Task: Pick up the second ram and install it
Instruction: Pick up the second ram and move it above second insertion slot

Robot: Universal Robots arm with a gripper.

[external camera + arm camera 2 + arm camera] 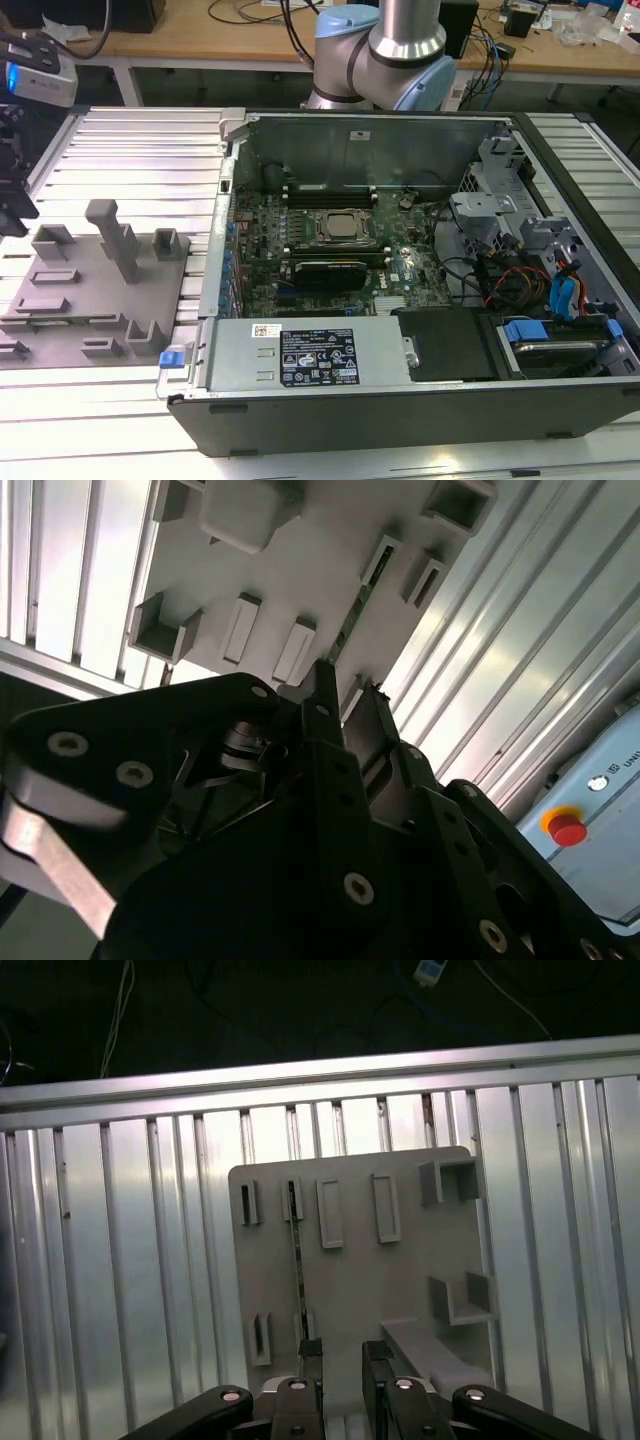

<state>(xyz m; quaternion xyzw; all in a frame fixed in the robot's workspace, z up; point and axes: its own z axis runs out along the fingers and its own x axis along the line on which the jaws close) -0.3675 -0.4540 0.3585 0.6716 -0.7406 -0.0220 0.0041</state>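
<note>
The second ram point(296, 1260) is a thin green stick standing on edge in a slot of the grey holder plate point(350, 1290). In the second wrist view the ram point(352, 618) shows as a narrow greenish line running away from the fingertips. My gripper point(343, 1352) hovers over the near end of the plate, open, with nothing between its black fingers point(311, 1352). The stick lies just beside one finger's line in the first wrist view. In the second wrist view the gripper point(347, 690) points at the stick's near end. In the exterior view the gripper point(12, 205) hangs at the far left above the plate.
The open computer case point(400, 400) fills the exterior view's middle and right. Its motherboard carries a processor point(338, 228), a black card point(330, 270), cables and drive bays. The holder plate point(100, 300) has upright posts and several slots. Everything rests on a ribbed aluminium table point(120, 1260).
</note>
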